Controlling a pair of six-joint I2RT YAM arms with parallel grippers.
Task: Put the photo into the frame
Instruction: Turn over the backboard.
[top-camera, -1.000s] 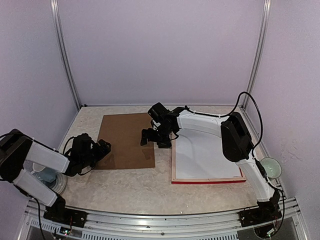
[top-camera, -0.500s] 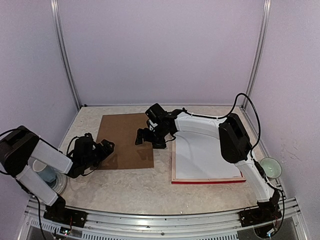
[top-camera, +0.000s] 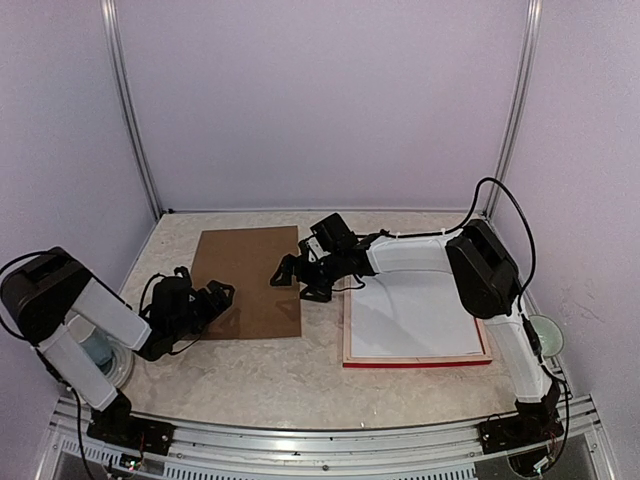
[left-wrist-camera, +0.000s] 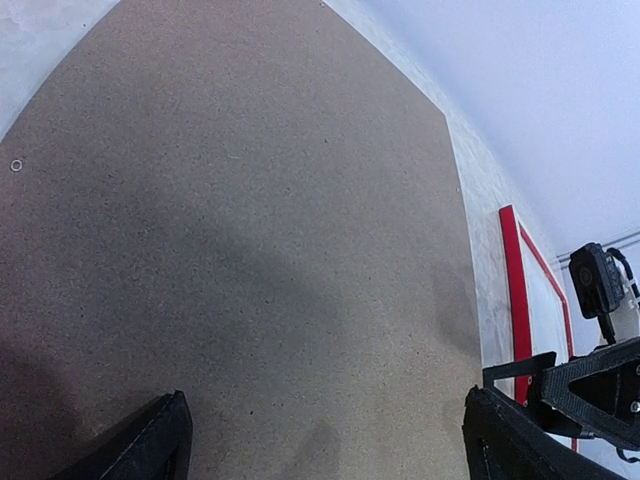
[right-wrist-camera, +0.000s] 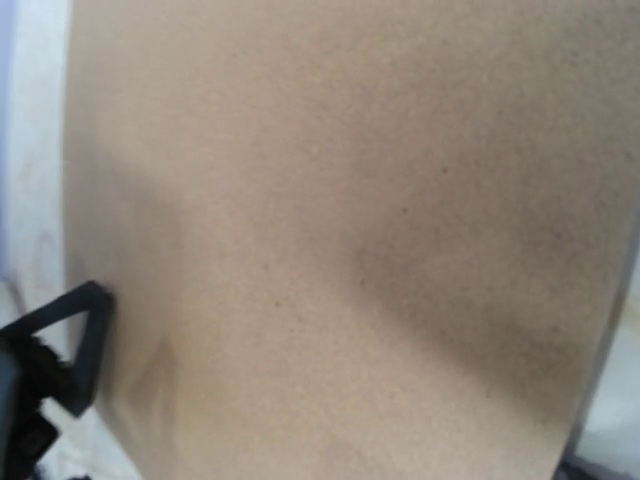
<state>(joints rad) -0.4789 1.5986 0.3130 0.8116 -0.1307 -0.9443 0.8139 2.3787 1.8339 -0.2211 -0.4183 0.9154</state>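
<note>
The frame (top-camera: 415, 361) lies right of centre, back up, a white sheet (top-camera: 415, 315) inside, perhaps the photo. Just left lies the board (top-camera: 250, 285), long axis up the picture. The right gripper (top-camera: 295, 284) hangs over its right edge, nearer the frame; the left gripper (top-camera: 222, 302) at its lower left. Both wide, empty. No writing shows.

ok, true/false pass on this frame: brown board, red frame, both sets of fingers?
The flat brown rectangular board lies left of the thin red-edged rectangular frame. True.
The left fingers are shut. False: they stand wide open over the board's left edge.
The right fingers are at the board's right edge. True.
The board sits inside the frame. False: it lies on the table beside it, apart.
A cat picture shows in the frame. False: only a plain white surface shows there.
</note>
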